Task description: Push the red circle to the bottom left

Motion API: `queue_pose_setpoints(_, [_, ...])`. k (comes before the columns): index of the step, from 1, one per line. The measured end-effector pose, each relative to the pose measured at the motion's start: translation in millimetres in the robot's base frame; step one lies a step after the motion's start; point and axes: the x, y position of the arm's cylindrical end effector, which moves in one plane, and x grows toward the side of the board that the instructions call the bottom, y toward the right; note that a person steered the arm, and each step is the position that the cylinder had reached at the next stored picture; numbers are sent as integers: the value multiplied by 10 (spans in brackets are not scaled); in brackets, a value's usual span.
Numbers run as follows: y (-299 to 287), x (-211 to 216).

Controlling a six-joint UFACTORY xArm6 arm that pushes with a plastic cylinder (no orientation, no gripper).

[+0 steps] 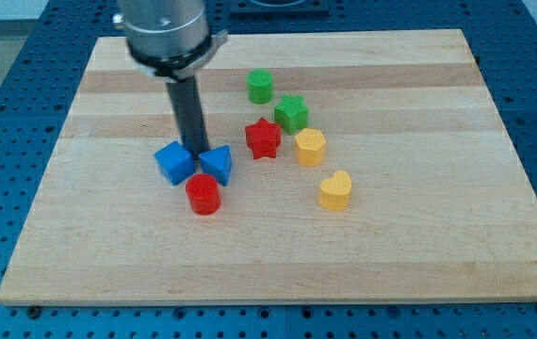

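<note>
Dark rod: my arm comes down upright from the view's top; its upper housing is cut off by the frame.
Claw: I carry none, only my tip (195,151), its end partly hidden between the blue cube (174,163) and the blue triangular block (217,165).
Red circle (203,195): on the wooden desk (419,254), just below both blue blocks, toward the view's bottom.
Others: red star (263,138), green cylinder (260,87), green star-like block (291,113), yellow hexagon (310,148), yellow heart (335,190).
Writing: none I can read.
</note>
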Motion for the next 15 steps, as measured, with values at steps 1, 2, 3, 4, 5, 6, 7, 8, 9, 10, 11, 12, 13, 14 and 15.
queue_pose_setpoints(1, [-160,185])
queue_pose_setpoints(2, [-42,20])
queue_pose_setpoints(3, [317,-283])
queue_pose_setpoints(4, [620,-190])
queue_pose_setpoints(5, [878,112])
queue_pose_setpoints(6, [903,475])
queue_pose_setpoints(7, [665,532])
queue_pose_setpoints(8, [375,592])
queue_pose_setpoints(9, [-18,598])
queue_pose_setpoints(10, [-401,598])
queue_pose_setpoints(11, [-582,598])
queue_pose_setpoints(12, [-582,677])
queue_pose_setpoints(13, [-809,1050])
queue_pose_setpoints(14, [-1078,1384])
queue_pose_setpoints(15, [-1085,1431])
